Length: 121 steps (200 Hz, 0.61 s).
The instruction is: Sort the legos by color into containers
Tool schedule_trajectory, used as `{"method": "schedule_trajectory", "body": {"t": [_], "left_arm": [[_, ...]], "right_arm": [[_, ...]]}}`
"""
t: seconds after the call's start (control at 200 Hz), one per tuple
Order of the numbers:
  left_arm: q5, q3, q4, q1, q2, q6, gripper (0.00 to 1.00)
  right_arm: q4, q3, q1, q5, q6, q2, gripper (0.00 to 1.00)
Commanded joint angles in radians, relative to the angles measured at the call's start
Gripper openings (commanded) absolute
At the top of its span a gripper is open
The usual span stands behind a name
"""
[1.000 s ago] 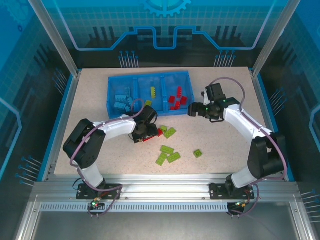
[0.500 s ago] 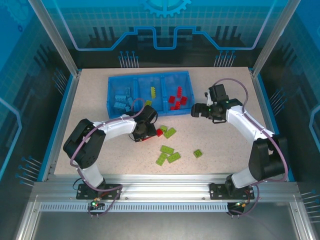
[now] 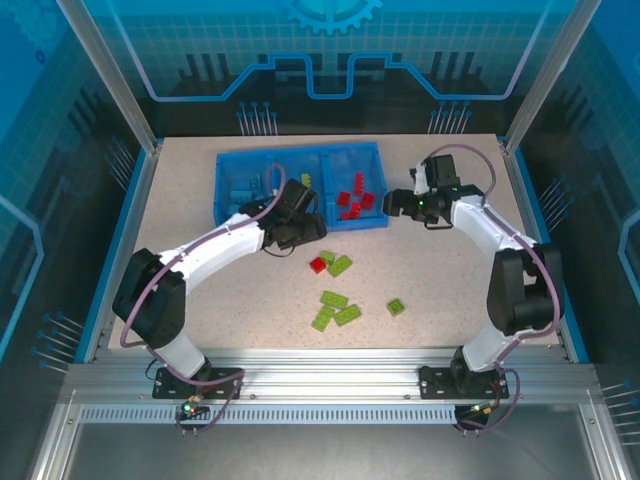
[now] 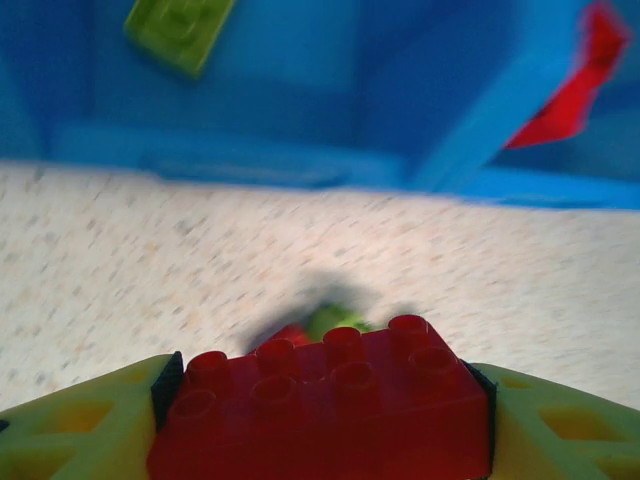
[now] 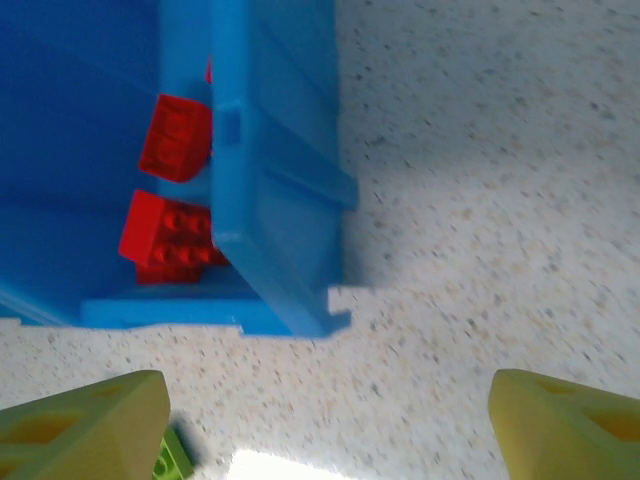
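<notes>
Left wrist view: a red brick (image 4: 325,410) sits pinched in the left gripper (image 4: 322,425), low in frame, short of the blue tray (image 4: 300,170). Released early, it could hit the table (image 4: 150,260), or join the green brick (image 4: 180,32) upper left. Right gripper (image 5: 325,420) hangs spread, empty.

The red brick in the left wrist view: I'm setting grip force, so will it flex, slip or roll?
The red brick looks like hard moulded plastic, so it is probably rigid and light. The fingers clamp its end faces, so it might pivot if bumped. Its flat, boxy shape should not roll.
</notes>
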Motion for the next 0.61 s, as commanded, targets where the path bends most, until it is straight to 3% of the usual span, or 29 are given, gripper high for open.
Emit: {"method": "schedule_trajectory", "body": {"t": [0.0,0.345,0.49,0.6], "left_arm": [[0.004,0.099,0.018,-0.005,0.036,0.076,0.63],[0.087,0.326,0.083,0.003,0.245,0.122,0.62],[0.117,0.417,0.089,0.005,0.336,0.135,0.62],[0.123,0.476,0.099,0.007,0.381,0.142,0.62]], "right_arm": [[0.052,0.060,0.019,-0.042,-0.026,0.063,0.82],[0.043,0.165,0.107,0.089,-0.093,0.199,0.64],[0.018,0.182,0.149,0.175,-0.097,0.223,0.37],[0.015,0.162,0.159,0.201,-0.081,0.223,0.29]]}}
